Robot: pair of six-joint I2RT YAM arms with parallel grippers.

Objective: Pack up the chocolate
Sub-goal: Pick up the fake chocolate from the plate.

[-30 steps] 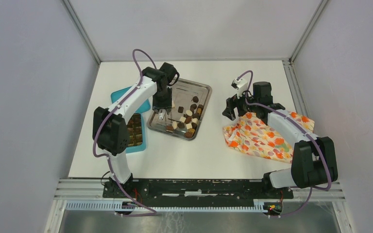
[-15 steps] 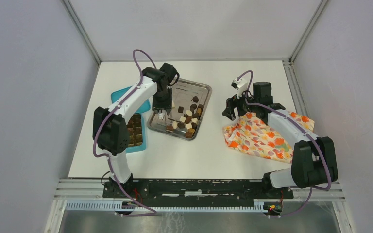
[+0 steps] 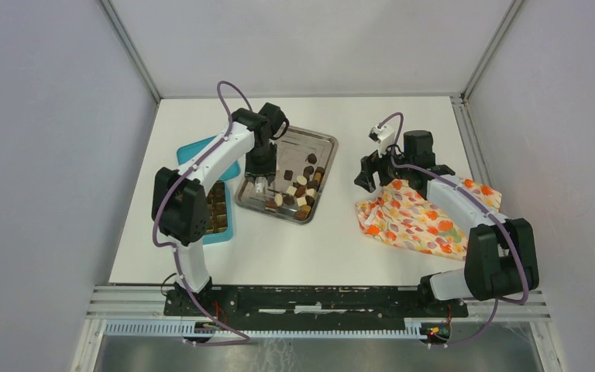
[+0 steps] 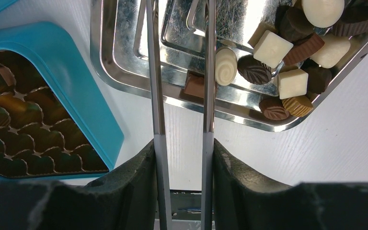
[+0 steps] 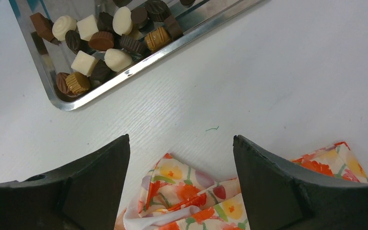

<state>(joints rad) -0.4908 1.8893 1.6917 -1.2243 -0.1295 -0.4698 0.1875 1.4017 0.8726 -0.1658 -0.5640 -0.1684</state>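
Observation:
Several chocolate pieces (image 3: 298,190), dark brown, mid-brown and cream-white, lie in a steel tray (image 3: 321,139), mostly in its right half. My left gripper (image 3: 259,177) is over the tray's left part, shut on a pair of metal tongs (image 4: 157,96). The blades stand apart and their tips run out of the left wrist view. A brown piece (image 4: 194,85) lies on the tray between the blades, and a white swirl piece (image 4: 225,66) lies just right of them. My right gripper (image 3: 372,174) is open and empty above the orange floral cloth (image 3: 410,221).
The teal compartmented box (image 3: 221,232) lies left of the tray with its brown cells empty. In the right wrist view the cloth (image 5: 196,196) lies between my open fingers, with the tray corner (image 5: 172,50) further off.
My left gripper with the tongs has shifted slightly over the tray's left part. The right arm has not moved.

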